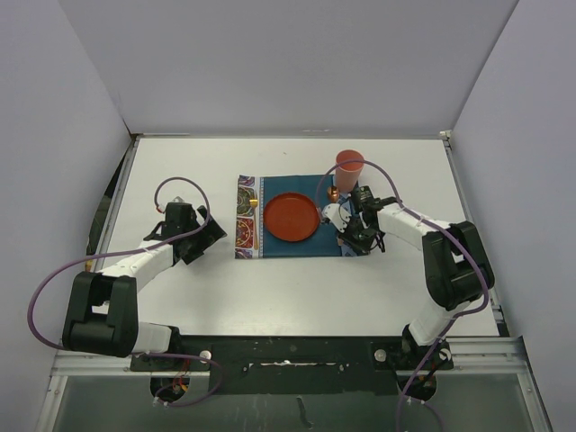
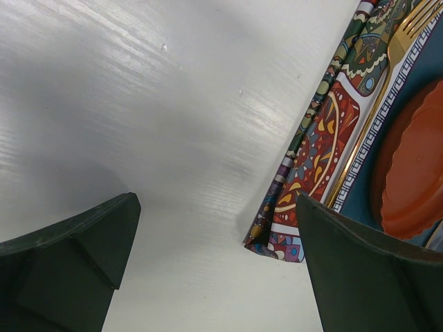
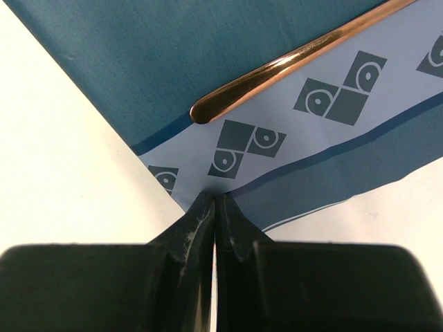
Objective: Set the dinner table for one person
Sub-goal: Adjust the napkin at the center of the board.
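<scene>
My left claw (image 2: 214, 263) is spread wide and holds nothing; both dark fingers (image 2: 69, 270) hang over bare white table (image 1: 297, 288), just left of the mat (image 2: 325, 138). The table lies under both my arms and carries everything here, with its metal edging along the sides. From this wrist I see the mat's bright patterned end, its near corner close to my right-hand finger. A gold fork (image 2: 400, 43) lies along the mat's key-patterned border, and the red plate (image 2: 415, 166) sits just past it on the teal.

My right claw (image 3: 214, 204) is clenched, the two tips pressed together right at the mat's edge, where a pale band with square marks meets the table. Whether a bit of cloth is caught between the tips I cannot tell. A copper handle (image 3: 291, 66) lies slanted on that band, a little ahead of the tips and apart from them.

From above, the plate is at the mat's middle, and a pink cup (image 1: 349, 164) stands at the mat's far right corner, beyond my right wrist
</scene>
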Available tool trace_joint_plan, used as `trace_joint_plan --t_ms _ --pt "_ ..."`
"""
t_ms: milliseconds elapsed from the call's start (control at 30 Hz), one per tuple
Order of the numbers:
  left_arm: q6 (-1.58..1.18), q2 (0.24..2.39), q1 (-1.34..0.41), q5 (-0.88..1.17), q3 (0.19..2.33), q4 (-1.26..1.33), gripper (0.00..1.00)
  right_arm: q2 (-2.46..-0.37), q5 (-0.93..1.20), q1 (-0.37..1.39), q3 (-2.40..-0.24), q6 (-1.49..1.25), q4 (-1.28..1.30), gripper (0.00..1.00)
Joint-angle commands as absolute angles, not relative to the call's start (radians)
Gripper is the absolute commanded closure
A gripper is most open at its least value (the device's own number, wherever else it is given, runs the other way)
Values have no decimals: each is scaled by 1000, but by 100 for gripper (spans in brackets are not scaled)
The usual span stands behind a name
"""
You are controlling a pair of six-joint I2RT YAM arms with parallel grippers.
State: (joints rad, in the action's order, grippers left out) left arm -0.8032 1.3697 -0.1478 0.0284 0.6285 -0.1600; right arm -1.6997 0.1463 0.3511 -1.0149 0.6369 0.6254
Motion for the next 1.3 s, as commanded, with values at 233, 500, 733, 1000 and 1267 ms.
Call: trace_joint_plan --t_ms 233,500,733,1000,1267 --pt "-814 1377 -141 38 649 -92 2 -1707 100 426 -983 626 680 100" --pt "-821 1367 -141 38 640 -91 2 -1703 114 537 -939 569 670 100" --pt "-821 1350 -141 38 630 -100 2 -1710 107 548 -942 573 657 100" --pt "-813 1330 -141 35 630 -118 2 -1667 -36 523 -950 583 607 100" --pt "-739 1245 -140 11 663 -178 2 -1561 -124 463 -1185 617 739 97"
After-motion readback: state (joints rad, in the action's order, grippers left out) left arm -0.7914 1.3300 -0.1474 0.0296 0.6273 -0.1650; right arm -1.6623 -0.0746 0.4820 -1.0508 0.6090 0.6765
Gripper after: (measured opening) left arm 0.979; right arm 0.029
